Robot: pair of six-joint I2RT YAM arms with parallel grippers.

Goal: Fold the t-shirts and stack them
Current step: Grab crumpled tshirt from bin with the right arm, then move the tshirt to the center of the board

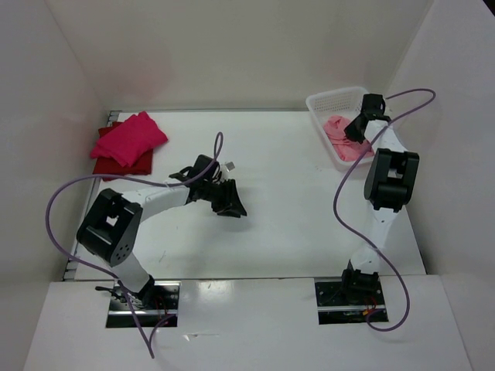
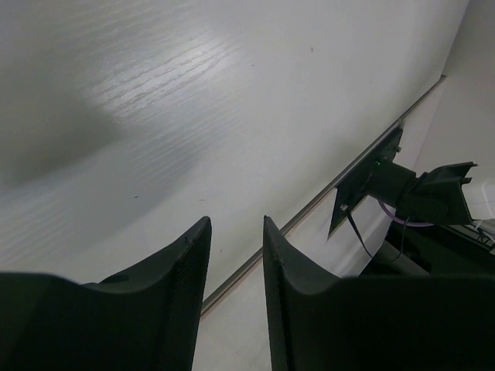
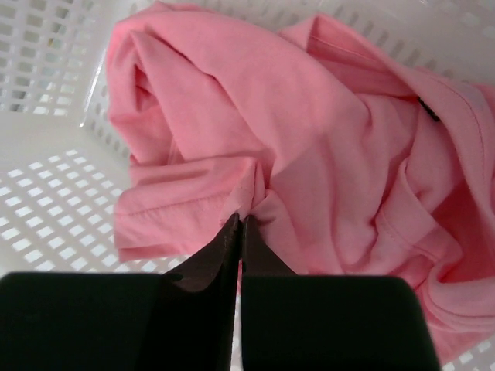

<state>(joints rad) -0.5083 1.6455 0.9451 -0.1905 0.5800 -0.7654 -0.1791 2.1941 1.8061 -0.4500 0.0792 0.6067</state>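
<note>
A white tabletop (image 1: pixel 294 224) is enclosed by plain white walls on three sides. At the upper left of the overhead view, a magenta shirt (image 1: pixel 130 137) is laid folded on top of a dark red shirt (image 1: pixel 110 165), so the stack is judged to be placed in that corner. The third, a pale pink shirt (image 3: pixel 309 154), is seen crumpled in the white basket (image 1: pixel 329 100) at the upper right. The right tool (image 3: pixel 240 220) is lowered into the basket and pinched tight on a ridge of the pale cloth beside a hemmed edge, presumably so that the garment can be lifted out for folding. The left tool (image 2: pixel 236 224) is held low over the bare middle of the tabletop, its fingers partway apart with nothing between them, apparently ready to receive the cloth.
</note>
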